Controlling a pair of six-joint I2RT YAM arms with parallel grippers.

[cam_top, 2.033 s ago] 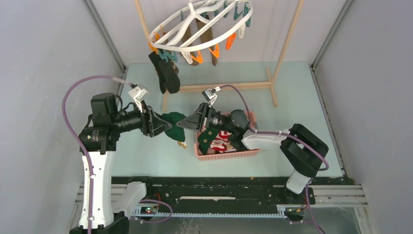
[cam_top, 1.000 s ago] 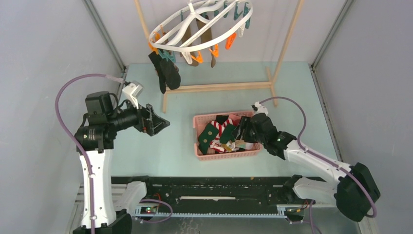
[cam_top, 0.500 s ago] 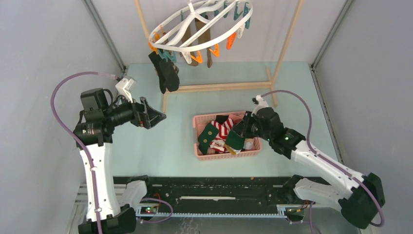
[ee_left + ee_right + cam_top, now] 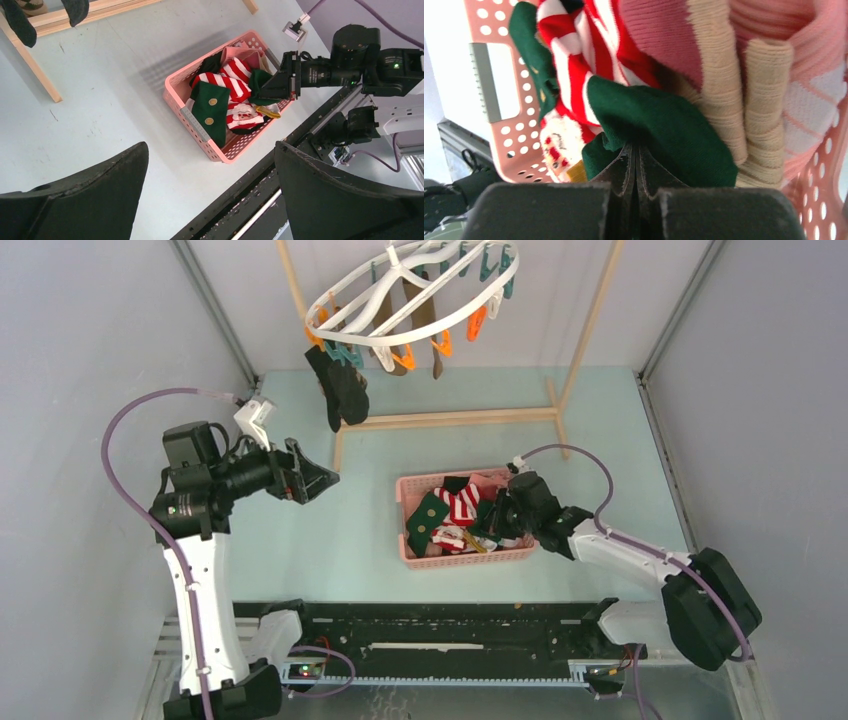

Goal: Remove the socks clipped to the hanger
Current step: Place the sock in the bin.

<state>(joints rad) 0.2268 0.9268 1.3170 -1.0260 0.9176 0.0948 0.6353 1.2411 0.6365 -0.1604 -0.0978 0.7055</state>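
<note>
The right pincer (image 4: 635, 147) is pressing its jaws fully together inside the pink basket (image 4: 470, 558), tips touching a dark green sock (image 4: 664, 125); I cannot tell whether it is pinching any fabric. The left pincer (image 4: 318, 478) is hovering wide open and empty above the tabletop (image 4: 300, 550). Socks (image 4: 340, 390) are hanging clipped to the white hanger (image 4: 385, 339)

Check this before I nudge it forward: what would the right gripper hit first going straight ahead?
The dark green sock in the pink basket. It lies right at the right gripper's shut fingers, which may already touch it.
</note>
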